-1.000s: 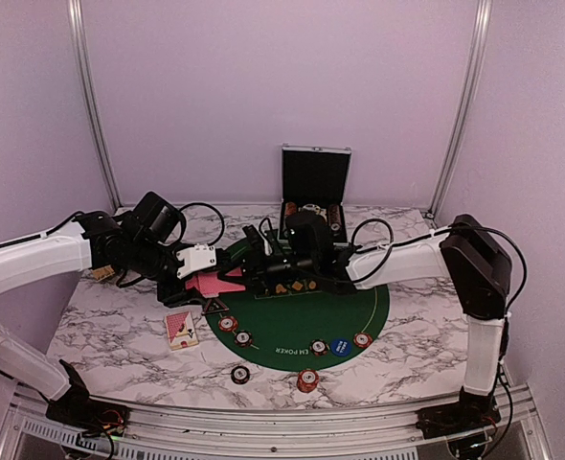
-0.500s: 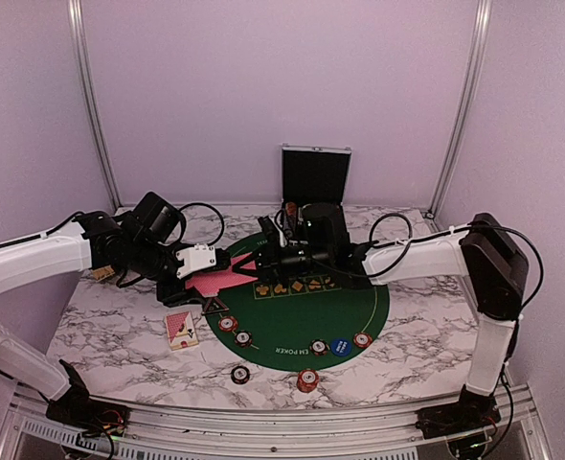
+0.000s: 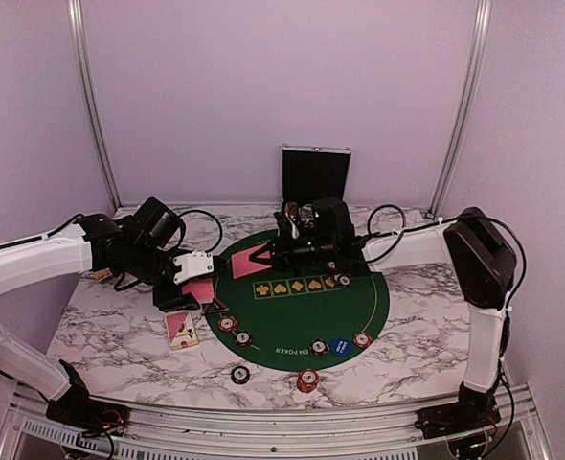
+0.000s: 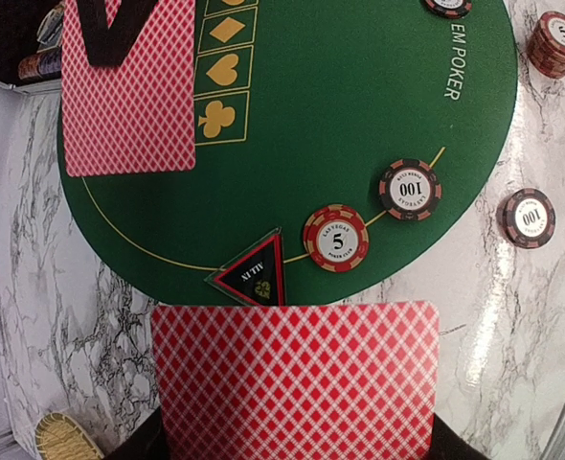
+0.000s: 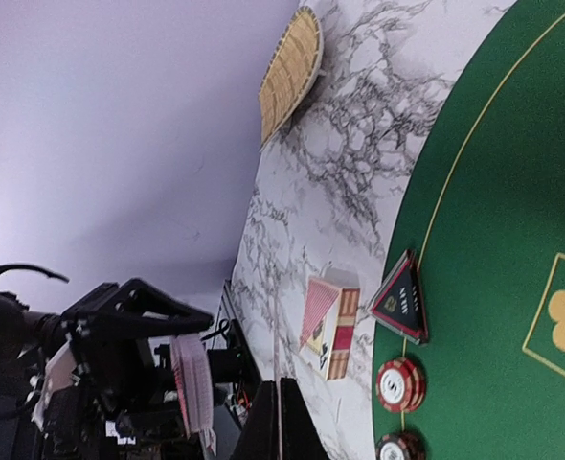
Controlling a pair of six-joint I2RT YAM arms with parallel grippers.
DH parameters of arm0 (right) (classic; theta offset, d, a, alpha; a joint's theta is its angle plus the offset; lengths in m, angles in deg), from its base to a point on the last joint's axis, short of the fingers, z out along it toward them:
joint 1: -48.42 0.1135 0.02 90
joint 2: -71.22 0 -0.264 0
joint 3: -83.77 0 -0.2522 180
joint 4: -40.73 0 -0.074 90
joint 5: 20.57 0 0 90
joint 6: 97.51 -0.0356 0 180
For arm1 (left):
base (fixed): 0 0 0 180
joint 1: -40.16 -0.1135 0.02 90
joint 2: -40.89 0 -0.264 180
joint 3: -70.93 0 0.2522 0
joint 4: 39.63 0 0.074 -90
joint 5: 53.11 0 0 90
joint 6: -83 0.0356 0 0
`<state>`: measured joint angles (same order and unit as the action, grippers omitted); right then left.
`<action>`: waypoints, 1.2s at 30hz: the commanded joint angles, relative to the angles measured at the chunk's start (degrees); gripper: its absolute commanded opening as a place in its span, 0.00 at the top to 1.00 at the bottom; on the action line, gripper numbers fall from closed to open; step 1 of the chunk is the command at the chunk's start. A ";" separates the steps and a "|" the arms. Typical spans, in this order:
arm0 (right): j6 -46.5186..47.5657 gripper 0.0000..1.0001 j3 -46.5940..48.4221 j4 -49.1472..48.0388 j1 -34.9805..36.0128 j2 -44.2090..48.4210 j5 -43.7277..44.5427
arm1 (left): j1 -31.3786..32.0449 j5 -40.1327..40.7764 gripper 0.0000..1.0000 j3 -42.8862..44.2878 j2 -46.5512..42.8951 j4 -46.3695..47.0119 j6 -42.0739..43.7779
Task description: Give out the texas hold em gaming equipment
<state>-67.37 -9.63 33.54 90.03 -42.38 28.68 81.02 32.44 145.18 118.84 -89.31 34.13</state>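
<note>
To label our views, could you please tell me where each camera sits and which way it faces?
Top: above and behind the bases, looking down on the mat; left arm and right arm show.
Left wrist: over the mat's edge, looking down past its deck at the token; fingers barely show.
Right wrist: low over the mat, facing the left gripper; its fingers show at the bottom.
Shared: both wrist views show the token.

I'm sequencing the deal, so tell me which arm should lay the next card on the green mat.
Right. The right hand pinches a single card over the mat, beside the printed suit boxes. The left hand sits off the mat's edge, gripping a stack of cards.
</note>
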 commanded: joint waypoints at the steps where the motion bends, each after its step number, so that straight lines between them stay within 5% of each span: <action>1: 2.29 1.00 8.24 3.66 0.05 -9.42 -0.30 | -0.35 -0.87 1.00 0.89 -1.53 -2.15 -0.03; 10: 1.05 1.00 24.18 6.26 1.56 -24.42 1.51 | -0.26 -2.22 1.00 1.72 -1.72 -2.85 -1.18; 22: -1.71 0.99 31.62 5.22 2.87 -32.36 5.17 | -0.33 -3.14 1.00 1.40 -2.43 -3.42 -1.35; 36: 15.44 0.25 29.08 27.70 3.83 -24.08 18.70 | -0.30 -3.90 1.00 1.22 -2.30 -3.94 -2.16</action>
<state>-58.16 21.21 50.70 94.09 -70.03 40.49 80.98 29.82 145.33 118.29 -92.28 32.62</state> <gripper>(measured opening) 0.689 0.651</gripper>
